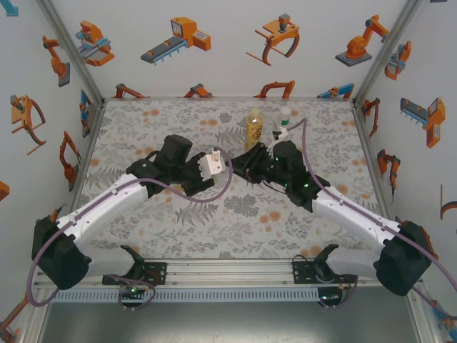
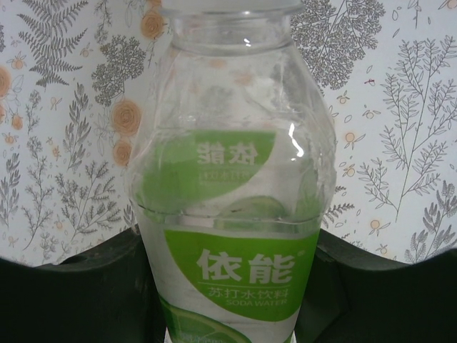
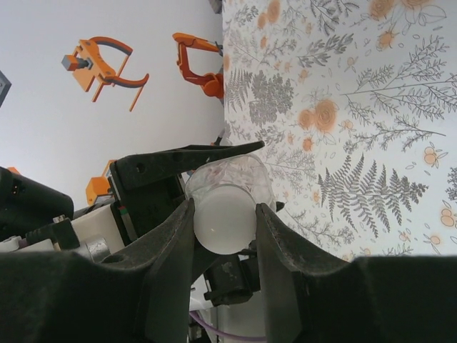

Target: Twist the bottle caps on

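Right end effector (image 3: 225, 209): jaws narrow, clamped on the white cap (image 3: 223, 229), one finger at each side of its rim. The cap sits against the mouth of the colourless bottle (image 3: 232, 171); whether the threads have caught cannot be told.

Left end effector (image 2: 228, 293): closed on the lower body of the same bottle, green label facing the wrist camera, neck pointing to 12 o'clock in that view.

Governing relation: in the top view the bottle is held off the table (image 1: 178, 214) near its centre. Its long axis runs roughly 9 to 3 o'clock, mouth toward 3, so the cap lies on that axis. The right arm is the nearer one to the cap. Judgement: tightening calls for rotation about this axis.

Amber bottle (image 1: 253, 130) and a second bottle (image 1: 285, 121) stand at 12 o'clock, apart from both.
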You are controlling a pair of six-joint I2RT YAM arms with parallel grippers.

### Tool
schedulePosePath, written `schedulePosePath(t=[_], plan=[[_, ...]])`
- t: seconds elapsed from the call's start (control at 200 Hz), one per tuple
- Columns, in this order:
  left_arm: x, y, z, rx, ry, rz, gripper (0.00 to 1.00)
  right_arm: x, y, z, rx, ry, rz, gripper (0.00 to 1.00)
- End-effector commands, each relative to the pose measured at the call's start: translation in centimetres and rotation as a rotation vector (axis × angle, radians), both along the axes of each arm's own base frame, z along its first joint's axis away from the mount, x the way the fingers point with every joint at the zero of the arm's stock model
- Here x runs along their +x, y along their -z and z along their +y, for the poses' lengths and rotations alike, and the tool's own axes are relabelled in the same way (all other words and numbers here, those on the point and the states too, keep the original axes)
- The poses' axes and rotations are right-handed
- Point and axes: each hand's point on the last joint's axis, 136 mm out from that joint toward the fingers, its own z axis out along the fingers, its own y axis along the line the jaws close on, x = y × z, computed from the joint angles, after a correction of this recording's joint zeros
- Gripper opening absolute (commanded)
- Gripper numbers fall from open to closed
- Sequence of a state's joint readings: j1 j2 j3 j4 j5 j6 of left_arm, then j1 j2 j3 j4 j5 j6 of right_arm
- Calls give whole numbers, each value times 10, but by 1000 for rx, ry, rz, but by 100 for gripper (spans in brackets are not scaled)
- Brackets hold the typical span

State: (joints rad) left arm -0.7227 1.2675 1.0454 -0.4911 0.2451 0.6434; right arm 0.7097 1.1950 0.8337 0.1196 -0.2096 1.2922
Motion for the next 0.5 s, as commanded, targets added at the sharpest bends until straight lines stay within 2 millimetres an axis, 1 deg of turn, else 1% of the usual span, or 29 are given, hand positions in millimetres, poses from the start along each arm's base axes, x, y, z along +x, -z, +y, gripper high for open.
schedulePosePath(t=[0.0,0.08,0.155,0.2,0.305,0.37,0.431,0.496], plan=[[7,-49,-22,-117,54,-129,0,-19,21,10,-42,-95,97,7],[6,-50,-22,-119,58,-130,0,-19,19,11,-43,-111,83,11],[6,-50,-22,-119,58,-129,0,-20,15,10,-41,-114,77,22],[6,-49,-22,-118,58,-129,0,-20,11,10,-57,-126,39,29],[6,-48,-23,-116,62,-123,0,-20,-6,6,-72,-129,-31,48],[5,-45,-23,-111,66,-116,0,-21,-15,2,-90,-125,-74,58],[5,-45,-24,-110,72,-114,0,-21,-25,-2,-103,-123,-122,64],[4,-43,-24,-106,76,-108,0,-21,-36,-6,-122,-121,-167,68]])
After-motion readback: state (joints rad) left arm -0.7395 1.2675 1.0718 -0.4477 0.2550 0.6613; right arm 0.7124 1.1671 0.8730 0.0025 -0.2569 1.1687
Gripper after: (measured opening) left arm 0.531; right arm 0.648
